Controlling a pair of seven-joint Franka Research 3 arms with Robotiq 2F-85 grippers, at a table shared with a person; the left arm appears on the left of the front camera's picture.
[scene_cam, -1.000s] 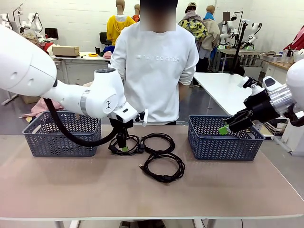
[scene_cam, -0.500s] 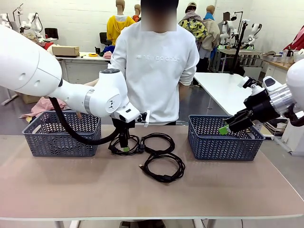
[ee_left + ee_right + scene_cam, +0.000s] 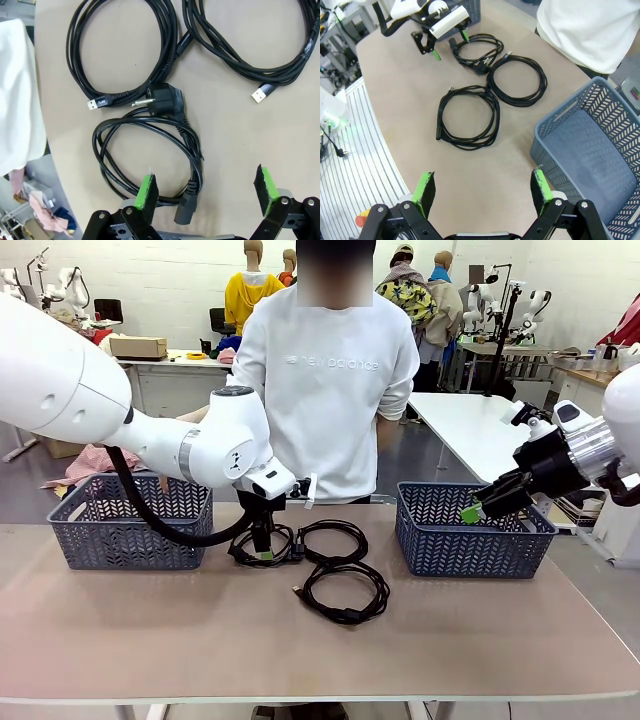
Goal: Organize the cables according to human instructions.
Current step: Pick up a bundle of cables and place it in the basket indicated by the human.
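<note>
Across a tan table (image 3: 320, 660), 3 black cables are laid as loose round coils near the middle, between a grey basket (image 3: 120, 535) at the left and a second grey basket (image 3: 450, 540) at the right. The baskets are judged to be the places into which the coils are to be sorted. A person in a white sweatshirt (image 3: 330, 390) is seen at the far edge. The left gripper (image 3: 262, 552) is pointed straight down at the leftmost coil, a power cord (image 3: 199, 160) with a round mains plug (image 3: 162, 96), probably so that it can be picked first. Its jaws are spread fully and nothing is held. In the left wrist view, the cord's near arc and its chunky socket end (image 3: 185, 212) are seen between the 2 green pads, close to the pad at lower left, with bare table by the other pad. 2 USB cables, one (image 3: 335, 526) further back and one (image 3: 345, 614) nearer, are left untouched. The right gripper (image 3: 470, 512) is held just above the right basket, jaws wide and empty, well apart from every coil, seemingly parked clear of the work.
</note>
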